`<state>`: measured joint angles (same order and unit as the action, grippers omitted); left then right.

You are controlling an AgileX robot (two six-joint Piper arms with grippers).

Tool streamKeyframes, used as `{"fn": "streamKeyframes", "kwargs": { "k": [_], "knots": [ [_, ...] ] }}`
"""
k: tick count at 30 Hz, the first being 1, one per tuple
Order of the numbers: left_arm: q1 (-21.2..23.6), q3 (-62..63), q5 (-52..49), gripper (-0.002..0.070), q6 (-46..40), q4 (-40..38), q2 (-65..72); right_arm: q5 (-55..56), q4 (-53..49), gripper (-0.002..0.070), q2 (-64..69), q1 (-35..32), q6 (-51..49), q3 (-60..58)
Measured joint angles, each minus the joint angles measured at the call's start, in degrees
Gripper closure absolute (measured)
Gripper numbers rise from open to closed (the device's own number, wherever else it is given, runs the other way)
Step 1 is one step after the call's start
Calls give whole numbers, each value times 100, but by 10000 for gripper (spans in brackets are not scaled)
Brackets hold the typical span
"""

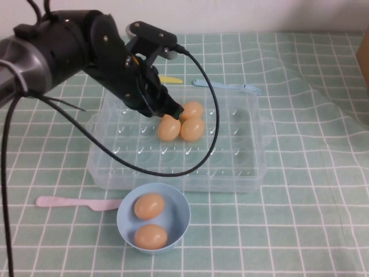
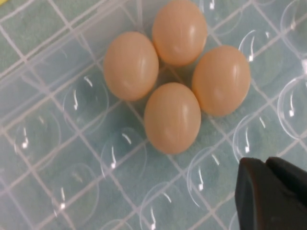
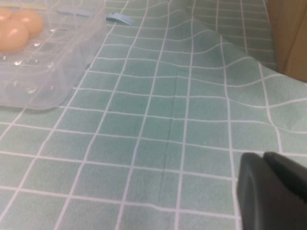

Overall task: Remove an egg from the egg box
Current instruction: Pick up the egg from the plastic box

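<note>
The clear egg box (image 1: pixel 242 173) lies mid-table. Three tan-orange eggs show in it in the high view, one at the back (image 1: pixel 192 109) and two in front (image 1: pixel 169 128) (image 1: pixel 192 129). The left wrist view shows several eggs clustered together in the box's dimples (image 2: pixel 72 158), the nearest one (image 2: pixel 172 117) just ahead of my left gripper. My left gripper (image 1: pixel 173 107) hovers over the box beside the eggs, shut and empty (image 2: pixel 264 165). My right gripper (image 3: pixel 263 160) is shut and empty, well above the cloth to the right of the box (image 3: pixel 43 81), out of the high view.
A light-blue bowl (image 1: pixel 179 222) in front of the box holds two eggs (image 1: pixel 149 206) (image 1: pixel 150 236). A pink utensil (image 1: pixel 75 202) lies left of it. A blue fork (image 1: pixel 228 85) and a yellow utensil (image 1: pixel 170 79) lie behind the box. A brown object (image 1: pixel 364 55) stands at the right edge.
</note>
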<state>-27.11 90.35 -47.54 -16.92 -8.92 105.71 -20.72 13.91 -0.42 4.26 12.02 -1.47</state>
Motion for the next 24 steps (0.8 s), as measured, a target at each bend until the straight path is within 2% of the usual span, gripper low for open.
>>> {"fn": "streamKeyframes", "kwargs": {
  "k": [6,8,10,13,16,19,24],
  "knots": [
    [-189,796,-559,678,127,414,555,0,0,694,0,0,0,0],
    [-199,967,-715,655,99,560,703,0,0,694,0,0,0,0],
    [-199,1109,-812,583,17,652,869,0,0,694,0,0,0,0],
    [-199,1183,-865,407,-27,783,1067,0,4,694,0,0,0,0],
    [-199,1183,-842,295,-27,892,1220,0,4,694,0,0,0,0],
    [-199,1183,-702,260,-27,949,1315,0,4,694,0,0,0,0],
    [-199,1183,-450,246,-51,949,1360,0,4,694,0,0,0,0]
  ]
}}
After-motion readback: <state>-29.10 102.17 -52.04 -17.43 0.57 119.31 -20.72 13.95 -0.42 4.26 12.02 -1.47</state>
